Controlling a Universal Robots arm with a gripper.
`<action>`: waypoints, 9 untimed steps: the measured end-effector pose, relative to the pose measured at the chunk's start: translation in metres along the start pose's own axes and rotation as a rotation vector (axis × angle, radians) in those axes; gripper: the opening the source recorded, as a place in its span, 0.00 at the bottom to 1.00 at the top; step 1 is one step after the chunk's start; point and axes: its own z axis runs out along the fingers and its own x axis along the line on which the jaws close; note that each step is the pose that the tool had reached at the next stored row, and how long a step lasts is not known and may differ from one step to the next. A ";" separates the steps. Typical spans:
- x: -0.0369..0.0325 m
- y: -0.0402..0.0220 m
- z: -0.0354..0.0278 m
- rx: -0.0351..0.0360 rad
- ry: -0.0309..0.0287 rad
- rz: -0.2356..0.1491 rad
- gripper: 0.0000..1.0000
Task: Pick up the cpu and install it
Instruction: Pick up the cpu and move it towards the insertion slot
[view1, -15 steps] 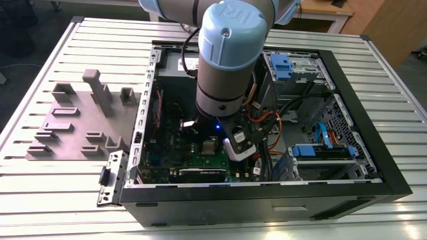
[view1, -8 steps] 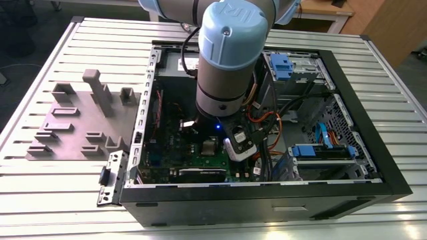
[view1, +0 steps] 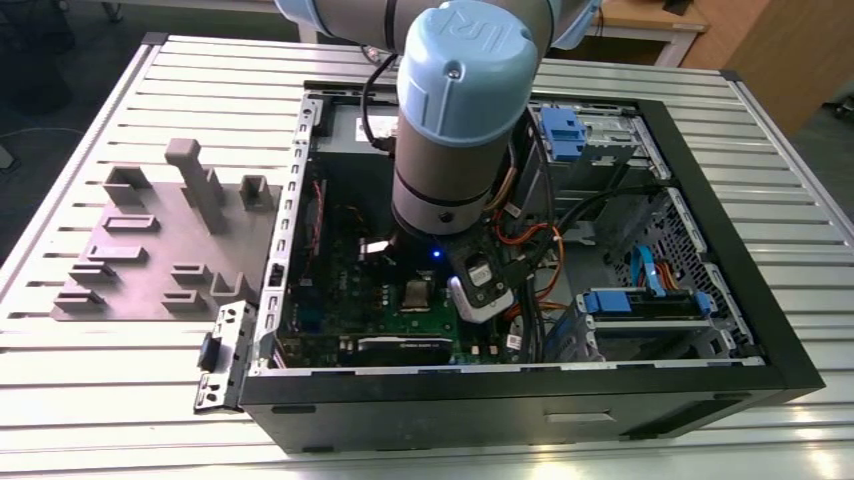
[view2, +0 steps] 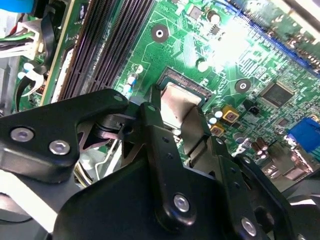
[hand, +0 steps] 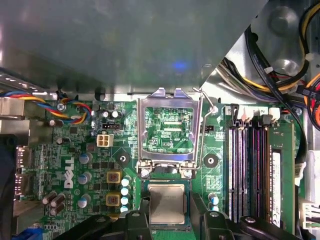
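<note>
The cpu (hand: 167, 201) is a small silver square chip lying flat in the socket on the green motherboard (hand: 100, 185). In both wrist views my gripper (hand: 170, 222) straddles it, its black fingers (hand: 137, 222) pressed against opposite edges of the cpu (view2: 175, 102), so my gripper (view2: 182, 137) is shut on it. The silver socket frame (hand: 167, 97) is flipped up open just beyond the chip, and its wire lever (hand: 202, 130) is raised. In the exterior view the arm (view1: 454, 130) reaches down into the open computer case (view1: 747, 330).
Memory slots (hand: 245, 165) run beside the socket, and bundled cables (hand: 280, 60) hang near them. Capacitors (hand: 114, 177) stand on the socket's other side. A grey fixture plate with blocks (view1: 147, 250) lies outside the case, at the exterior view's left.
</note>
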 end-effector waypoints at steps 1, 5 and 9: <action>0.0000 -0.0004 -0.0001 0.0001 0.0003 -0.004 0.44; 0.0000 -0.0008 -0.0001 0.0002 0.0014 -0.017 0.44; 0.0000 -0.0008 -0.0001 0.0000 0.0013 -0.017 0.44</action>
